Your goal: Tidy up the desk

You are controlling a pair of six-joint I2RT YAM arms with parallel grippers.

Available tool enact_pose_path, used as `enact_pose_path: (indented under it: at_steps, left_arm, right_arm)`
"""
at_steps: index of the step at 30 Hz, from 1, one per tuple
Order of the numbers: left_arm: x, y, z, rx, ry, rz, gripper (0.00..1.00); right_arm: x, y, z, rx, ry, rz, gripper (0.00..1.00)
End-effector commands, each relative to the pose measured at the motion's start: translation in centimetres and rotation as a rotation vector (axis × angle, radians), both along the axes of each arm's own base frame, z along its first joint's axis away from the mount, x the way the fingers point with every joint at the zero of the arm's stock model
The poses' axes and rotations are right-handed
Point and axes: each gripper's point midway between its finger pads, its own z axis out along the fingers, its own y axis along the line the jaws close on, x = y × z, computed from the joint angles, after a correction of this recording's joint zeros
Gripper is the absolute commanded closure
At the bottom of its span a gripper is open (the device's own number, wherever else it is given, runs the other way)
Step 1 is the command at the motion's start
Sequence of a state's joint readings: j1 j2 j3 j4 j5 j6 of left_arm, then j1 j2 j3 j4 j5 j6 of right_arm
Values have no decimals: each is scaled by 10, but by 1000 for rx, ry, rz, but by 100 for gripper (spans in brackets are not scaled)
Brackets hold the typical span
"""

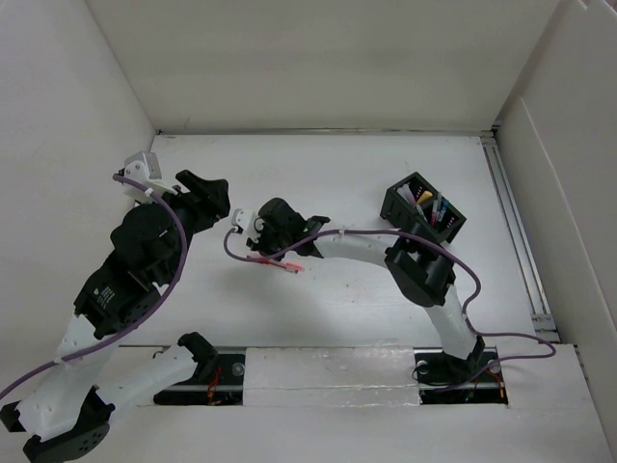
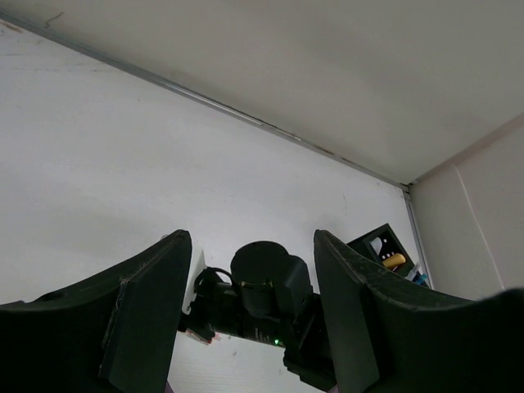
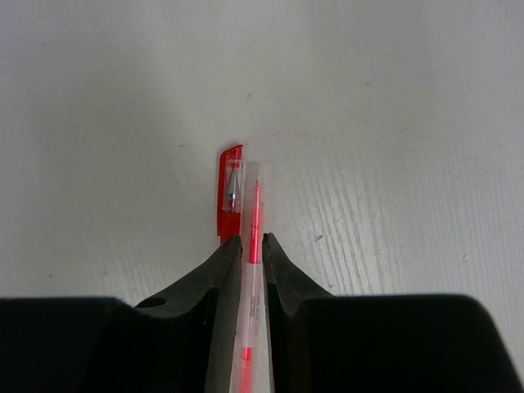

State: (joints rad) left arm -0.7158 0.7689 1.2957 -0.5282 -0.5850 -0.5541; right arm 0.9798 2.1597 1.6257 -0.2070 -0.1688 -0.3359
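The desk (image 1: 337, 164) is a flat white surface with white walls. A clear pen with red ink (image 3: 253, 205) lies lengthwise between the jaws of my right gripper (image 3: 252, 239), which is still slightly open around it. A red cap (image 3: 230, 192) sits beside the pen's far end. In the top view the pen (image 1: 278, 262) is low over the middle of the desk, under my right gripper (image 1: 287, 249). I cannot tell whether the pen touches the desk. My left gripper (image 1: 216, 193) is open and empty, held above the desk to the left; its jaws (image 2: 250, 237) frame the right wrist.
A small black slotted pen-holder box (image 1: 424, 207) with several pens in it stands at the right, also in the left wrist view (image 2: 383, 246). A metal rail (image 1: 516, 231) runs along the desk's right edge. Purple cables hang from both arms.
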Motion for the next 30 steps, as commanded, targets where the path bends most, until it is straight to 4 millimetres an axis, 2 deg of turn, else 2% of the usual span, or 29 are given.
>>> enact_pose_path:
  at_steps: [1,7,18,22,30]
  left_arm:
    - [2,2,6,-2,-25,12,42]
    - [2,2,7,-6,-29,8,42]
    - [2,1,7,-6,-31,6,42]
    - [3,1,6,-2,-29,9,42]
    - [4,0,8,-4,-36,7,42]
  right_arm:
    - [-8,12,24,65,-29,25,77]
    - [-8,7,12,40,-22,12,77]
    - [0,6,4,22,-21,-4,78]
    - [-4,1,-10,-19,4,2,78]
    - [0,-4,-14,-29,6,-9,79]
